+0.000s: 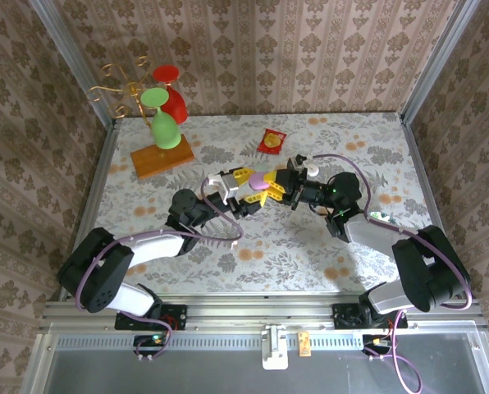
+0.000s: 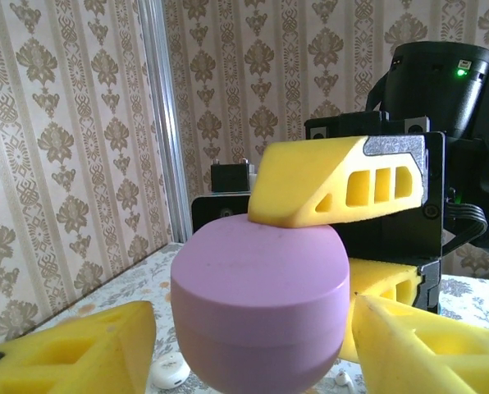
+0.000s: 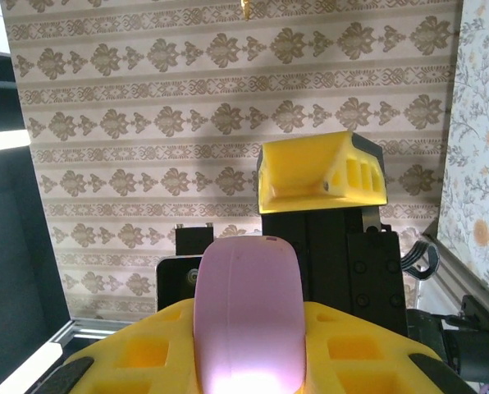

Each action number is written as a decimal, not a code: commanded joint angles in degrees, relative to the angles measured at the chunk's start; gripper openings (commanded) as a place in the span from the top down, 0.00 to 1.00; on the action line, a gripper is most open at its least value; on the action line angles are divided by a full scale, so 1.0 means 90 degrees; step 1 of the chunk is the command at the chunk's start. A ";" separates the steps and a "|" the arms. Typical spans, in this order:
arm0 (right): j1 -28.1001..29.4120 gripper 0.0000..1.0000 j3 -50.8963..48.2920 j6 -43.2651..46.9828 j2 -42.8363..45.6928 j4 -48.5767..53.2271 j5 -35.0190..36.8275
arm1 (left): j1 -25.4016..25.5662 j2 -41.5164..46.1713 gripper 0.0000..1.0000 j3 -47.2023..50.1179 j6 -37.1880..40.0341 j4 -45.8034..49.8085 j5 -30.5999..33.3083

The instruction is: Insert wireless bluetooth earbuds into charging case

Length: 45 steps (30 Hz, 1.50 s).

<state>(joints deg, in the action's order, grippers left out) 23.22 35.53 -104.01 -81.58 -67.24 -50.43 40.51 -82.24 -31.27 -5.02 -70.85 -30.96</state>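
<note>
A lilac egg-shaped charging case (image 1: 259, 185), lid closed, hangs above the middle of the table between both grippers. My right gripper (image 1: 279, 188) is shut on it; in the right wrist view the case (image 3: 246, 312) sits pinched between the yellow fingers (image 3: 138, 353). My left gripper (image 1: 249, 187) is open, its yellow fingers (image 2: 72, 349) standing either side of the case (image 2: 259, 304) with a gap on the left. Two small whitish earbuds (image 2: 169, 373) (image 2: 343, 378) lie on the table beneath the case. Another small white piece (image 1: 310, 170) lies behind the right gripper.
A red-and-yellow packet (image 1: 271, 141) lies at the back middle. At the back left, a wooden base (image 1: 161, 158) carries a green glass (image 1: 164, 121), a red glass (image 1: 172, 92) and a gold wire rack (image 1: 117, 86). Patterned walls enclose the table.
</note>
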 commanded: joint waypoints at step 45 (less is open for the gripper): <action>-0.0006 0.19 0.1190 0.7373 0.2629 0.7015 0.1470 | -0.0303 0.0040 0.74 0.0115 -0.0950 -0.0234 -0.1069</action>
<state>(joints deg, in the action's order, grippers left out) 22.59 43.77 -58.15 -60.40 -18.55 -43.27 38.39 -83.13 -30.98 -10.83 -72.05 -37.01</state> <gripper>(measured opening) 0.799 0.360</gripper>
